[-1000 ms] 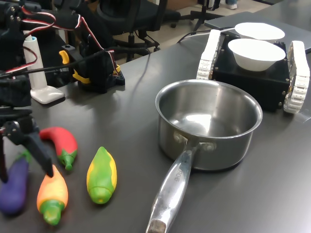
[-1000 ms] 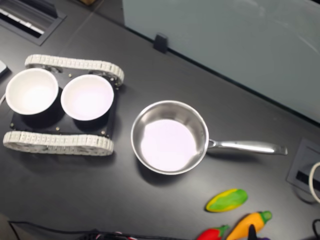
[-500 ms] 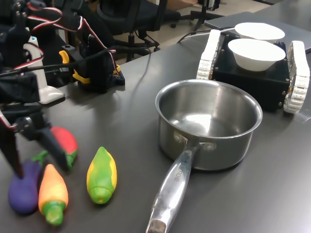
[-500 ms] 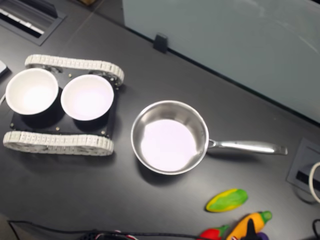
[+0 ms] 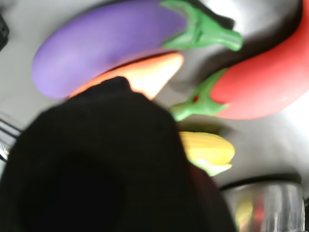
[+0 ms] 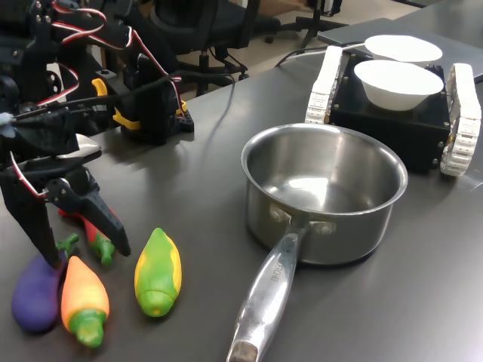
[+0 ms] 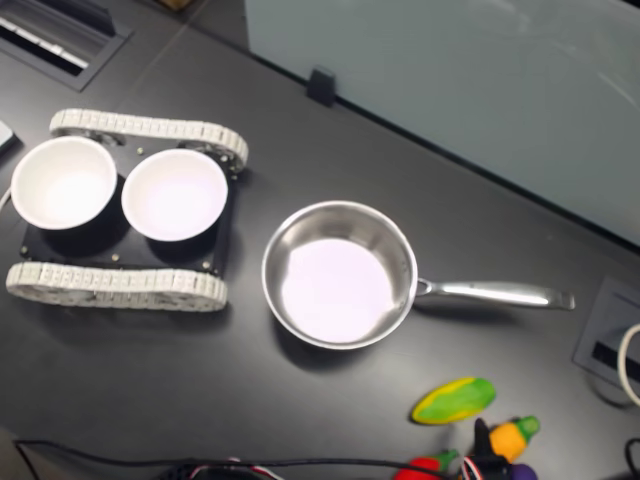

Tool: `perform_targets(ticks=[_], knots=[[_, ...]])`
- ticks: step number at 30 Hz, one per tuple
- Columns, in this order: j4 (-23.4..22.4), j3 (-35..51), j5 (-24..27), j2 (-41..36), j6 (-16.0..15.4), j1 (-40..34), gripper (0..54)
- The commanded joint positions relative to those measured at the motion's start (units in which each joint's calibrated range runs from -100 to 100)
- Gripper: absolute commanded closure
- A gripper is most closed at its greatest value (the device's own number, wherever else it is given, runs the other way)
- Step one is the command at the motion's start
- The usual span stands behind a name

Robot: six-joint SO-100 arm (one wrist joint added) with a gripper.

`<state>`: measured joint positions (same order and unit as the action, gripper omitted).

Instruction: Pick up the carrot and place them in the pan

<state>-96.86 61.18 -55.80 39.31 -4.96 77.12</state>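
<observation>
Wrist view: a dark blurred mass of the end effector fills much of the frame; past it show the pointed yellow-orange tip of the carrot (image 5: 154, 72), a purple eggplant toy (image 5: 106, 43) touching it along one side, a red chili toy (image 5: 260, 82), a yellow corn toy (image 5: 207, 152) and a sliver of the pan (image 5: 260, 203). Fingertips not visible here. First exterior view: end effector (image 6: 79, 249) points down with its two black fingers spread fairly wide, tips just above and behind the carrot (image 6: 83, 298), which lies flat on the dark tabletop (image 6: 196, 158) near the front edge, long axis running roughly toward the camera, green stem end nearest the lens. Holds nothing. Eggplant toy (image 6: 34, 294) lies just beside the carrot on the first exterior view's left, chili (image 6: 94, 237) behind it under the fingers, corn (image 6: 157, 271) to the right with a small gap. Pan (image 6: 324, 188) sits well apart to the right, empty, handle toward the camera. Judgement: a straight descent straddling the carrot's width looks feasible, but the eggplant side is tight. Second exterior view: carrot (image 7: 512, 437) at the bottom edge, partly covered by what is probably a black fingertip; corn (image 7: 455, 400) just above; pan (image 7: 340, 275) up-left with open tabletop between; two white bowls (image 7: 175, 193) on a tracked base beyond, clear of the route.
</observation>
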Motion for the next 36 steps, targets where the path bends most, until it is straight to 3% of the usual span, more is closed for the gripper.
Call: perform_targets(ticks=[1,25,36], knots=[[3.8,3.2,0.7,-1.9,0.9,-1.3,17.2],[9.2,-1.3,-5.6,3.8,6.6,-3.1,20.2],[12.0,-2.2,-6.3,4.6,7.6,-1.7,24.6]])
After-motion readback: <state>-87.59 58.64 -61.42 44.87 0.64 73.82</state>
